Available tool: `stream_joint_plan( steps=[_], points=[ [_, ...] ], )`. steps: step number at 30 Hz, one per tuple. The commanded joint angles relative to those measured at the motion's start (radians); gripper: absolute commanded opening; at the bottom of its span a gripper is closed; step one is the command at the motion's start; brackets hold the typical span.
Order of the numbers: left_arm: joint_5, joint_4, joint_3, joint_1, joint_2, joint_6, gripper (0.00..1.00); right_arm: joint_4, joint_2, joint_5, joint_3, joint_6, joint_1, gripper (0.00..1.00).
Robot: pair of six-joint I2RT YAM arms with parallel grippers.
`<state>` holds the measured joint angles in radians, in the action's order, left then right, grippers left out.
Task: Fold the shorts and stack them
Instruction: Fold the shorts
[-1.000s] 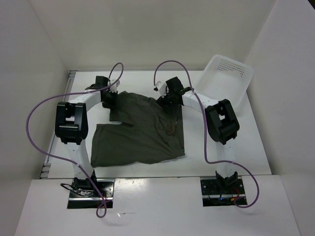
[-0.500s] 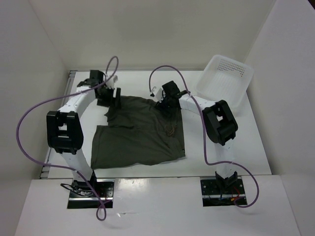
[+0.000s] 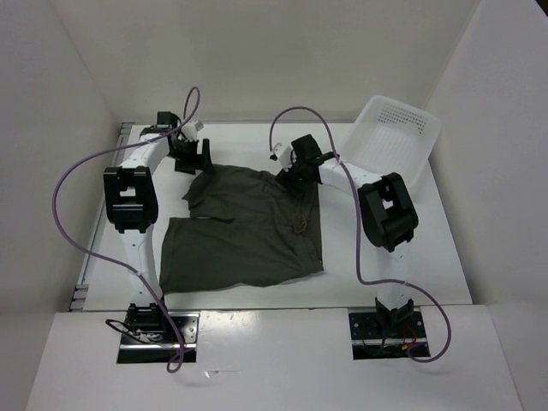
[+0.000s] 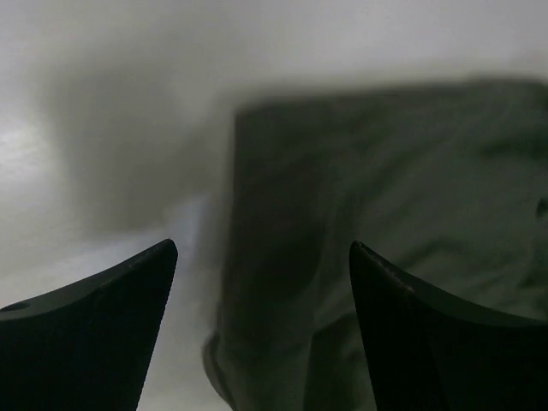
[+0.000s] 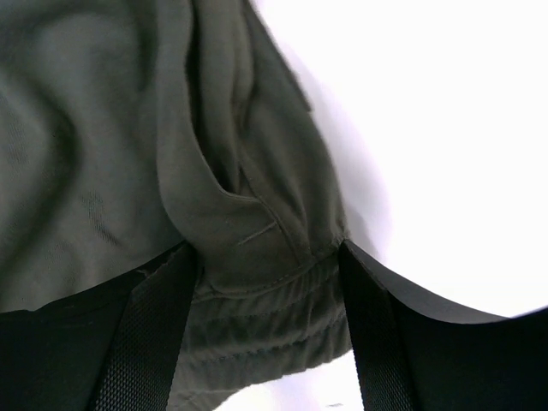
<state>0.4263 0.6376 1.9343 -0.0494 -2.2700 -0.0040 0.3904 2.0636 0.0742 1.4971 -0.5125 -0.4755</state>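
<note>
The shorts (image 3: 248,231) lie spread flat at the middle of the white table (image 3: 257,295), dark olive. The waistband runs along their 3 o'clock side and the two wide legs reach toward 9 o'clock, with a notch between the legs on that side. A thin brownish drawstring (image 3: 298,225) curls on the cloth just inside the waistband. The left gripper (image 3: 192,157) hangs at the 11 o'clock corner of the garment, over the end of the far leg. In the left wrist view its two dark fingers (image 4: 103,334) stand wide apart and nothing sits between them; the blurred green cloth and a strip of bare table show below the gap, so this pincer is open and holds nothing. The right gripper (image 3: 294,177) sits at the 1 o'clock corner, on the far end of the waistband. In the right wrist view its fingers (image 5: 377,342) are also spread wide, one on each side of a raised fold of the ribbed waistband that fills the space between them. The fold looks slack rather than pinched flat, so this pincer reads as open around the fabric. A white perforated basket (image 3: 401,116) stands tilted at 2 o'clock from the shorts, against the far right corner and apart from the cloth. Purple cables (image 3: 60,205) loop from both arms, the left one swinging out toward 9 o'clock
</note>
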Motion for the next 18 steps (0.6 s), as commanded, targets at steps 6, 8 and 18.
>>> stream_joint_plan(
  steps=[6,8,18],
  points=[
    [0.014,0.112,-0.069,0.048,0.024,0.004,0.79,0.041,0.001,0.058,0.066,-0.015,0.049,0.77],
    [0.014,0.112,-0.096,0.048,0.015,0.004,0.71,0.041,0.010,0.067,0.066,-0.049,0.049,0.77],
    [-0.032,0.034,0.029,0.083,0.067,0.004,0.00,0.039,0.006,0.021,0.054,-0.072,0.049,0.00]
  ],
)
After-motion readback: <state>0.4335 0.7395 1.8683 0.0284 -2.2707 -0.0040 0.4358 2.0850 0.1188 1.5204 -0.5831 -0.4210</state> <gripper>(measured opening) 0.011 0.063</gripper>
